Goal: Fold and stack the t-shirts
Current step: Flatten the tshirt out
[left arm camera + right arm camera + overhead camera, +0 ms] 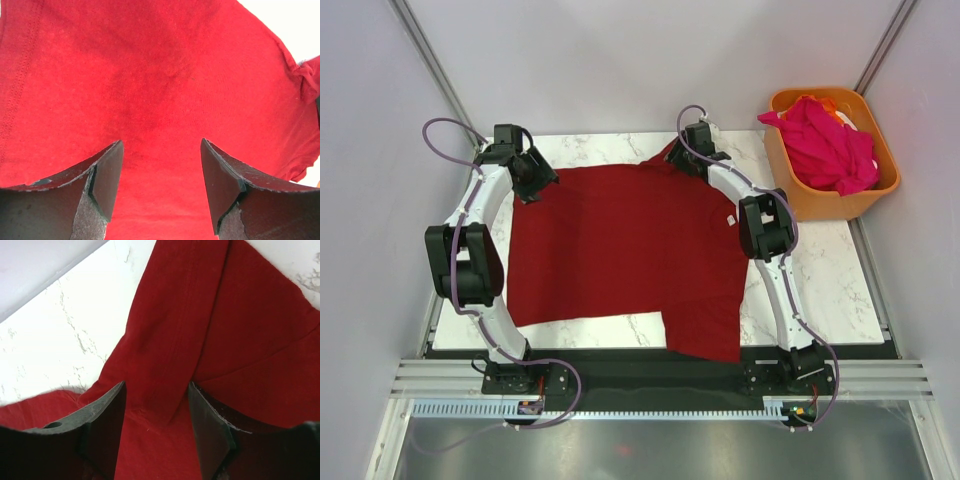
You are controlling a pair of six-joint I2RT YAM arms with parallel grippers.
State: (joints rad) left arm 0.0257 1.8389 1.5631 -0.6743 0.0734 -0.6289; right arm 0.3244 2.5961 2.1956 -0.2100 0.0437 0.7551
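Both tools, left [161, 187] and right [156, 432], gape over the crimson shirt's [620, 250] far edge, seemingly gripping nothing.

Both arms outstretched, fingers [107, 180] apart

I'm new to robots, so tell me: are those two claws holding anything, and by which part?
Nothing is held. The left gripper and right gripper are open above the red t-shirt at its far corners.
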